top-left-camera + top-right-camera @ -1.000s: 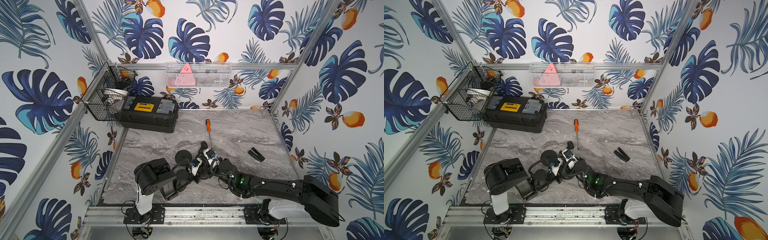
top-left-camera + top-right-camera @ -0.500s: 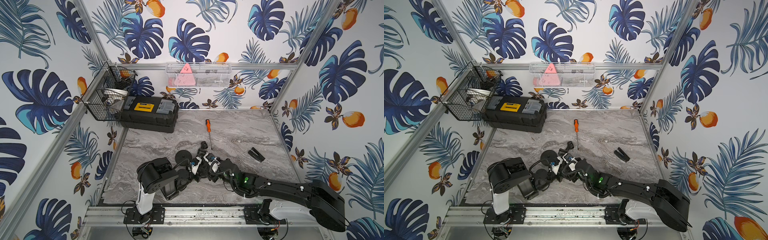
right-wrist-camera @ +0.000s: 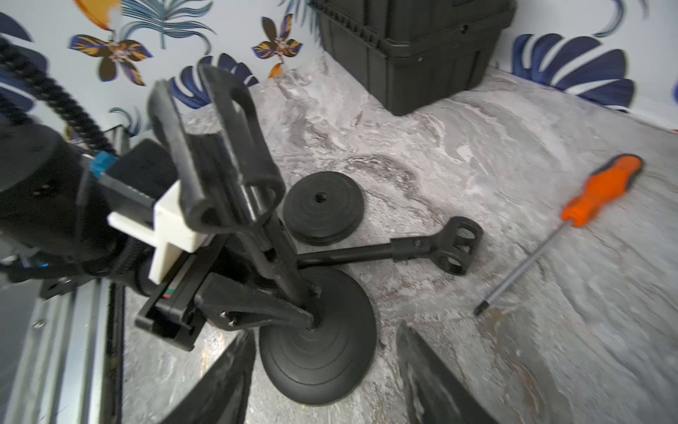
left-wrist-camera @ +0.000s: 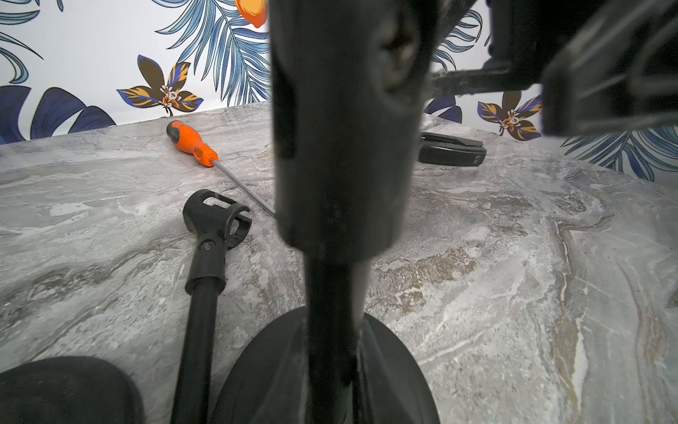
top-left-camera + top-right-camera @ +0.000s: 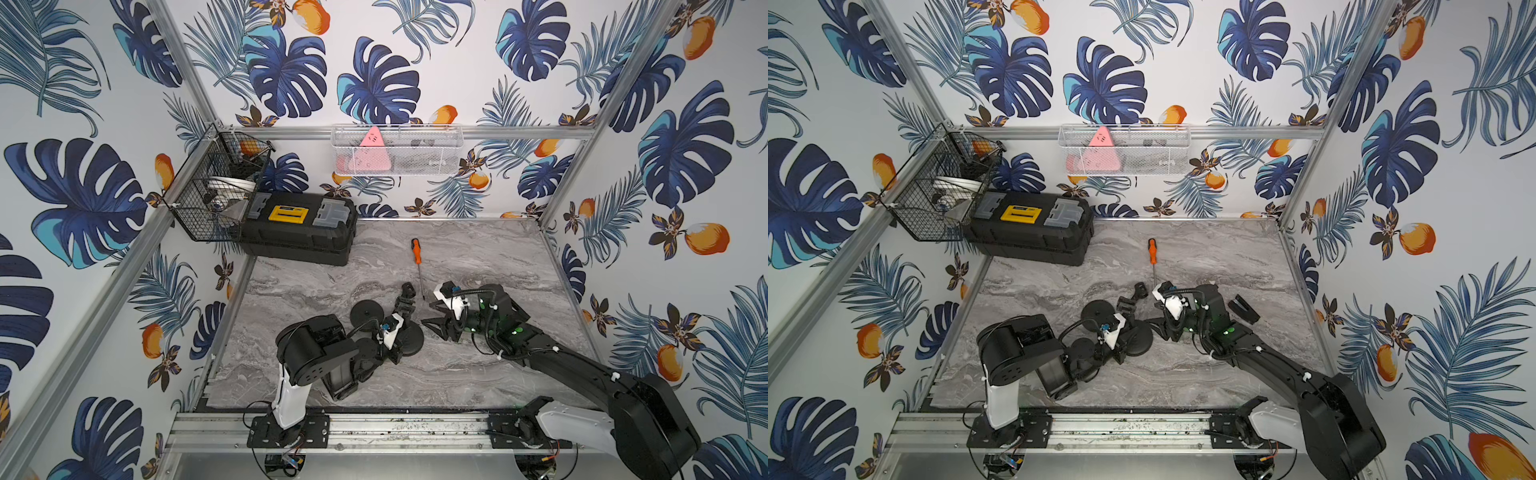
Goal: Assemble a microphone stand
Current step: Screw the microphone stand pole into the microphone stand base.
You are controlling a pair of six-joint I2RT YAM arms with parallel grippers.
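**benchrat:** What's the scene, biggest stuff first?

**yam_fan:** Grey marble tabletop [image 5: 478, 257], with a black toolbox [image 5: 299, 232] well away from both pincers, at the far side.

**benchrat:** And the stand itself?

**yam_fan:** The left pincer [image 3: 308, 312] is clenched on the thin pole [image 3: 282, 253], right down where it meets the middle of the round base [image 3: 319, 367]. The base is flat on the tabletop and the pole sticks up with a mic clip [image 3: 220, 110] on top. Can't tell if it's dead upright. The right pincer [image 3: 324, 332] is released, jaws spread and holding nothing, with the base's rim just in front of them.

**benchrat:** Leftover bits?

**yam_fan:** A loose rod [image 3: 367, 251] with its own clip lies flat just beyond the left pincer. A spare disc [image 3: 323, 207] sits right beside that. An orange screwdriver [image 3: 598, 194] lies near the right pincer but apart from it. There's also a small black stapler [image 4: 451, 150] behind the right pincer.
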